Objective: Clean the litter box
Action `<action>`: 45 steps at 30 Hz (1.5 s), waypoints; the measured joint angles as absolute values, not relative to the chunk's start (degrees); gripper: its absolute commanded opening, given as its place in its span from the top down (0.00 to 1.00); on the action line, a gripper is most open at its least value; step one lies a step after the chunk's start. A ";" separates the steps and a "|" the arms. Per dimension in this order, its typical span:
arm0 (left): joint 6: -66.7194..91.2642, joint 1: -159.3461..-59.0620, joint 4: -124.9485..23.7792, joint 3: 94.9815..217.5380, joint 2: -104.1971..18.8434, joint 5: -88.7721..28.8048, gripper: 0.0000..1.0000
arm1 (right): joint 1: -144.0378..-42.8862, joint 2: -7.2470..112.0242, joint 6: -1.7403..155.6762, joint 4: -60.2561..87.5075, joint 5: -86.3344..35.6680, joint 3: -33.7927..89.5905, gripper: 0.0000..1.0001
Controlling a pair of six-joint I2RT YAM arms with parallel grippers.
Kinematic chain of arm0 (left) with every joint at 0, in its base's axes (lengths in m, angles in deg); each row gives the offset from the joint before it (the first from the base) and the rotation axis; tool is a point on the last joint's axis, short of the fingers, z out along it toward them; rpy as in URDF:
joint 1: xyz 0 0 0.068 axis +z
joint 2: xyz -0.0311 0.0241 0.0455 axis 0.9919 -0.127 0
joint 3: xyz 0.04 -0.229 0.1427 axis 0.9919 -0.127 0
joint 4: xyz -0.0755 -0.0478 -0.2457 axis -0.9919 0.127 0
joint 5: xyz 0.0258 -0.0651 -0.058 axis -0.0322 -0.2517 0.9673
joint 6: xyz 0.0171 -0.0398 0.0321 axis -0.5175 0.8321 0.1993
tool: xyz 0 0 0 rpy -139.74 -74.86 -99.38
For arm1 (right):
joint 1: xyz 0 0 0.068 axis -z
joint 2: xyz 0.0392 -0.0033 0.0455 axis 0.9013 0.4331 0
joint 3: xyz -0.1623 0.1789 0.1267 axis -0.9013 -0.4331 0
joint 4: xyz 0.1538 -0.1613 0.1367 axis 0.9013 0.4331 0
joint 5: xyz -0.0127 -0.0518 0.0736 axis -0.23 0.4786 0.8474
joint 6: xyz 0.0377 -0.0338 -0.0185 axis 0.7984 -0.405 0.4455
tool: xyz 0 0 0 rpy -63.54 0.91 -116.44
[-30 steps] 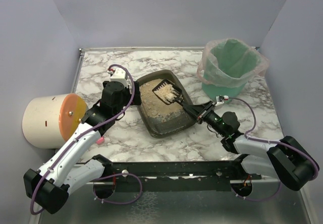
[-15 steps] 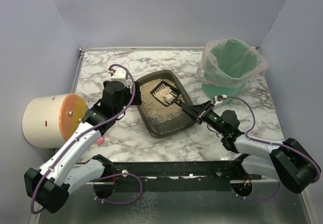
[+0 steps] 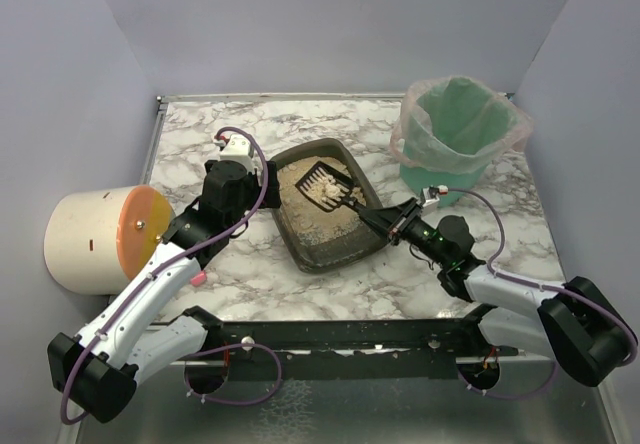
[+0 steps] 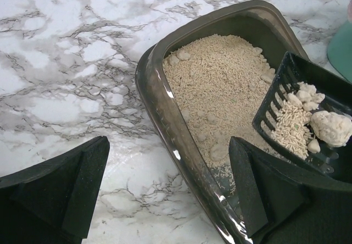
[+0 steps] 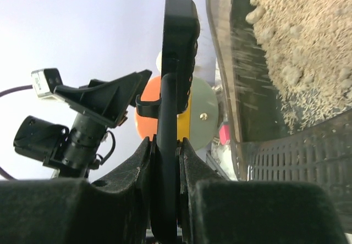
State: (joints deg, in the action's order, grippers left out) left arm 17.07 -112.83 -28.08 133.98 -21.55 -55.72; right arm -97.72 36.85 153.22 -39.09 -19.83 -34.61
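The litter box (image 3: 302, 254) is a dark tray of beige litter at the table's middle, tilted in plan. It also shows in the left wrist view (image 4: 159, 95) and the right wrist view (image 5: 225, 62). My right gripper (image 3: 393, 226) (image 5: 166, 145) is shut on the handle of the black slotted scoop (image 3: 322, 186). The scoop head (image 4: 297, 112) hangs over the litter and holds whitish clumps (image 4: 330, 128) and some grains. My left gripper (image 3: 262, 179) (image 4: 168, 167) is open and hovers well above the tray's left rim.
A green bucket (image 3: 460, 134) lined with a clear bag stands at the back right, beyond the tray; its edge shows in the left wrist view (image 4: 344, 46). A cream cylinder with an orange face (image 3: 100, 236) lies at the left table edge. Grey walls enclose the marble table (image 3: 230, 124).
The scoop head with its clumps has shifted a little to the left over the litter, and my right gripper has followed. The left arm has not moved.
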 measured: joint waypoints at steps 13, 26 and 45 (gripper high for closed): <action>17.07 -112.83 -28.25 133.98 -21.55 -55.57 0.01 | -97.46 39.36 152.67 -39.07 -18.95 -33.43 0.99; 17.05 -112.83 -28.27 133.98 -21.55 -55.41 0.01 | -96.52 37.81 152.67 -36.64 -18.89 -32.88 0.99; 16.90 -112.83 -28.32 133.96 -21.55 -55.19 0.01 | -96.17 34.49 151.91 -31.28 -18.76 -31.57 0.99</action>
